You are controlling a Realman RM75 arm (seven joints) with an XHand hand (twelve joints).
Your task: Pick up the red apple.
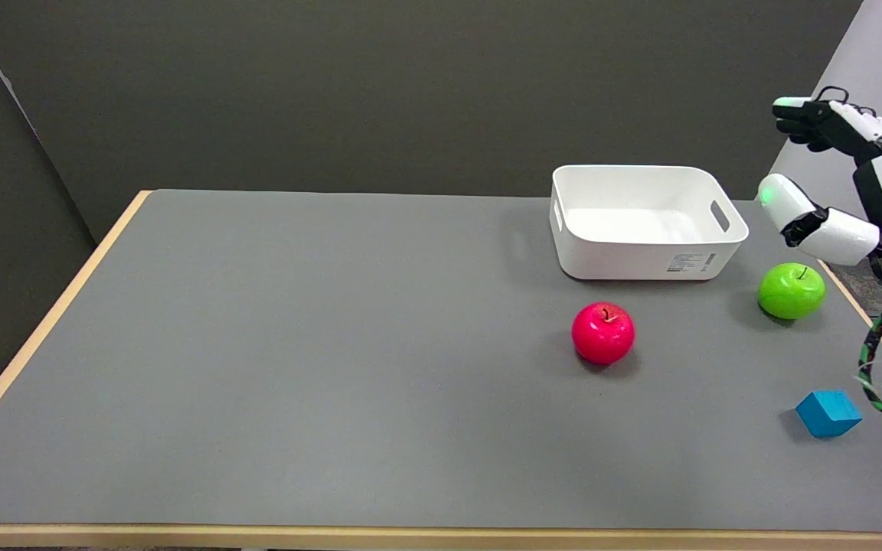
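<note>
The right hand (843, 180) is held empty above the table's (295, 367) right edge, fingers spread, well apart from the red apple (602, 333).

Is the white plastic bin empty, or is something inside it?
Empty. The white plastic bin shows only its bare white floor; both apples lie outside, on the table.

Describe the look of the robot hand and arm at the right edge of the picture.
The robot hand has glossy white shells over black inner parts, with green lights glowing at two fingertips and thin black wires looping along its back. A small red-and-white label sits on its side. Below it, a teal ring light shows, and a green-and-black braided cable hangs in a loop.
</note>
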